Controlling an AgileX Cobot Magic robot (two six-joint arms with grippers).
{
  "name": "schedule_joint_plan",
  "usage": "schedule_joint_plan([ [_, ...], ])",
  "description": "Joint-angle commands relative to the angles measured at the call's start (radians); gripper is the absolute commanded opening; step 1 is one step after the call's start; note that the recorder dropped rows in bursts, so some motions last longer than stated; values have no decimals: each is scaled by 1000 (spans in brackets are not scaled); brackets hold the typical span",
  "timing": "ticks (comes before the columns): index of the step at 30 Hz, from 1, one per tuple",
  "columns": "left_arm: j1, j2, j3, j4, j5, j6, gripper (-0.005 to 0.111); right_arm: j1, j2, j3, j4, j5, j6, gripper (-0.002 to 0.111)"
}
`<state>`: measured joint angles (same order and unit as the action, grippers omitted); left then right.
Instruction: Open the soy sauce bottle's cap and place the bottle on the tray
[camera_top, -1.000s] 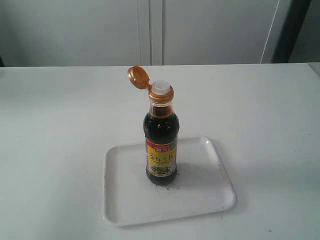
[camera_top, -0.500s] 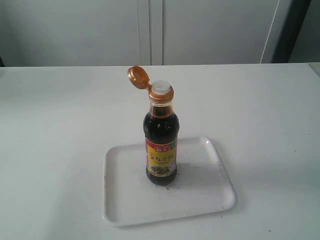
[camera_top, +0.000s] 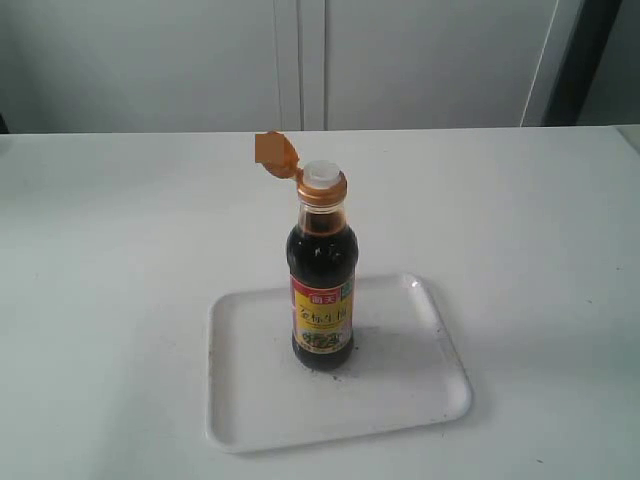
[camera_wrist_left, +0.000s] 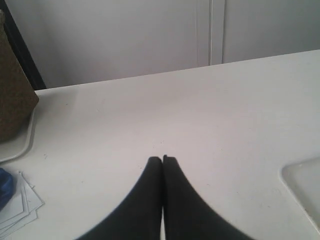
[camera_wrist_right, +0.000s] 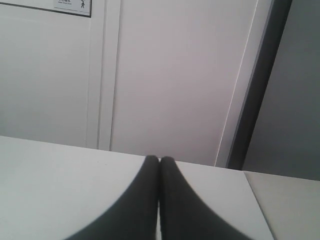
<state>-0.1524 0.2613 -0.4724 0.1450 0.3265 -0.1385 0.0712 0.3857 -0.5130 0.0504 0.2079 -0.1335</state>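
The soy sauce bottle (camera_top: 321, 290) stands upright on the white tray (camera_top: 400, 395), near its middle. Its copper-orange cap (camera_top: 276, 153) is flipped open to the left, and the white pour spout (camera_top: 322, 177) is bare. Neither arm shows in the exterior view. In the left wrist view my left gripper (camera_wrist_left: 162, 159) is shut with nothing in it, above the bare table, and a corner of the tray (camera_wrist_left: 302, 187) shows at the edge. In the right wrist view my right gripper (camera_wrist_right: 159, 159) is also shut and empty, facing the wall beyond the table.
A brown object on a white plate (camera_wrist_left: 15, 107) and a stack of paper slips (camera_wrist_left: 17, 205) with something blue lie at the table's edge in the left wrist view. White cabinet doors (camera_top: 300, 60) stand behind the table.
The open cap's lid has not moved. The bottle and tray have not moved.
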Motion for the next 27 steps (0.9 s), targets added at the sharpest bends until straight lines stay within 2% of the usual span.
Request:
schedule_joint_plan([
  [1, 1, -8, 6, -11, 5, 3, 0, -2, -4, 5, 6, 0, 7, 0],
  [10, 1, -8, 6, -11, 3, 3, 0, -2, -4, 5, 6, 0, 7, 0],
  [15, 3, -66, 46, -43, -5, 75, 0, -2, -4, 5, 6, 0, 7, 0],
  [20, 88, -128, 163, -90, -25, 75, 0, -2, -4, 5, 6, 0, 7, 0],
  [27, 143, -216, 277, -132, -27, 75, 0, -2, -4, 5, 6, 0, 7, 0],
])
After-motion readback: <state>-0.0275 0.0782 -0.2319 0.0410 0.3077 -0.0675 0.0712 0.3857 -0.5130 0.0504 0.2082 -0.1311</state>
